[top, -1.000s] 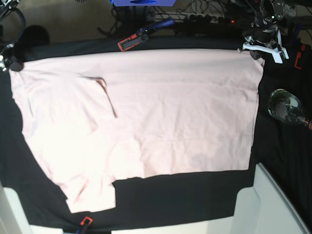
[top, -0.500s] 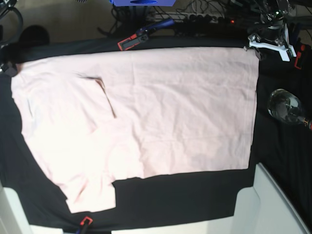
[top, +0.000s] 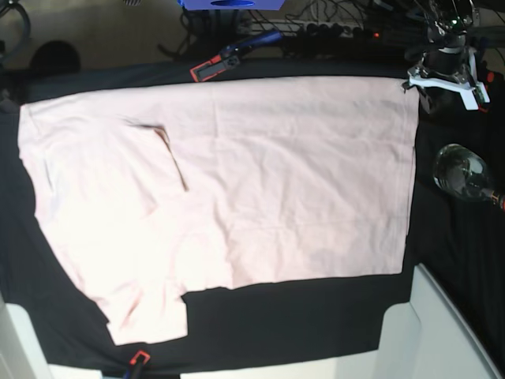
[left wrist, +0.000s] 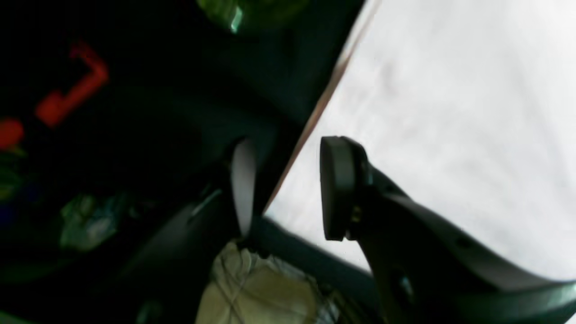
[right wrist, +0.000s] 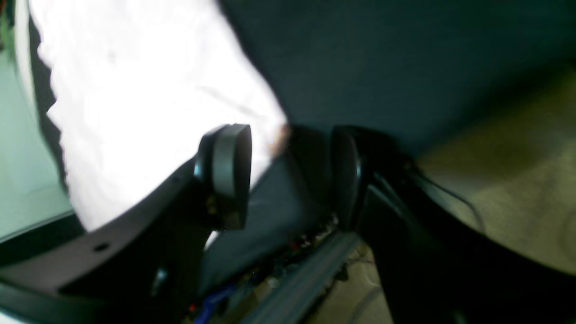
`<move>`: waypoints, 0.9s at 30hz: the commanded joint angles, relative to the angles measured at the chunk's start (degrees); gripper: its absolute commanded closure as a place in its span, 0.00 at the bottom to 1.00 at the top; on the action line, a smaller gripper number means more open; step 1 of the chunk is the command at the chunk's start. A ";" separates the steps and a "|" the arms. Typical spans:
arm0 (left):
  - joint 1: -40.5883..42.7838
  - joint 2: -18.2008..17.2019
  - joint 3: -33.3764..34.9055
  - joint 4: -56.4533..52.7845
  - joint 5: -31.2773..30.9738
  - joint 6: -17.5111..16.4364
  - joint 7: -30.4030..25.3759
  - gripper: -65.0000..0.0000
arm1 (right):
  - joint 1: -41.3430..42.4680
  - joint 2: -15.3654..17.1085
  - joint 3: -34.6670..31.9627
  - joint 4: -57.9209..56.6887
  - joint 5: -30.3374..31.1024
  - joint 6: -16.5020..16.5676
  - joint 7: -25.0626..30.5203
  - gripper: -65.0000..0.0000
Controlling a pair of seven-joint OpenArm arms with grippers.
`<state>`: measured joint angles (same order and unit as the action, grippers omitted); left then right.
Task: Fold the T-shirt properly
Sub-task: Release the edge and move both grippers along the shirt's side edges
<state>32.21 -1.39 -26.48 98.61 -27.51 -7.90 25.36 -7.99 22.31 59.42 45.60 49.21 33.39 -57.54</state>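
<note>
One T-shirt, one glass bottle, two orange clamps.

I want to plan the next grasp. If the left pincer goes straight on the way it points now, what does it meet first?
Probably the side edge of the pink T-shirt, which lies just ahead of the open left pincer; depth is unclear.

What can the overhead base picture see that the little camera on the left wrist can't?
Only the base view shows the whole T-shirt spread flat, with a sleeve folded in. Only the left wrist view shows the left gripper close up: its jaws stand apart with nothing between them, above the shirt's edge. Both show the pink shirt on the black cloth.
</note>
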 commanded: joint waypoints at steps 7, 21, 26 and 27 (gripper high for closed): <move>-2.80 -1.12 -0.03 4.47 -0.05 -0.41 1.32 0.63 | 6.89 4.46 -0.74 3.14 1.21 0.68 -2.64 0.57; -14.67 -6.74 1.56 -0.01 0.03 -0.41 10.99 0.63 | 21.40 2.18 -12.25 3.05 3.58 0.50 0.70 0.57; -17.22 -8.59 1.64 -3.53 1.18 -0.41 10.99 0.63 | 23.15 3.41 -18.50 4.29 -4.68 -1.25 3.52 0.57; -18.10 -8.59 2.26 -4.15 2.76 -0.41 10.99 0.63 | 24.03 3.94 -23.15 5.16 -7.67 -1.25 5.63 0.57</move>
<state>14.72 -9.23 -24.18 93.41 -23.99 -8.38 37.85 13.13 23.97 35.62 48.53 37.98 31.07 -54.11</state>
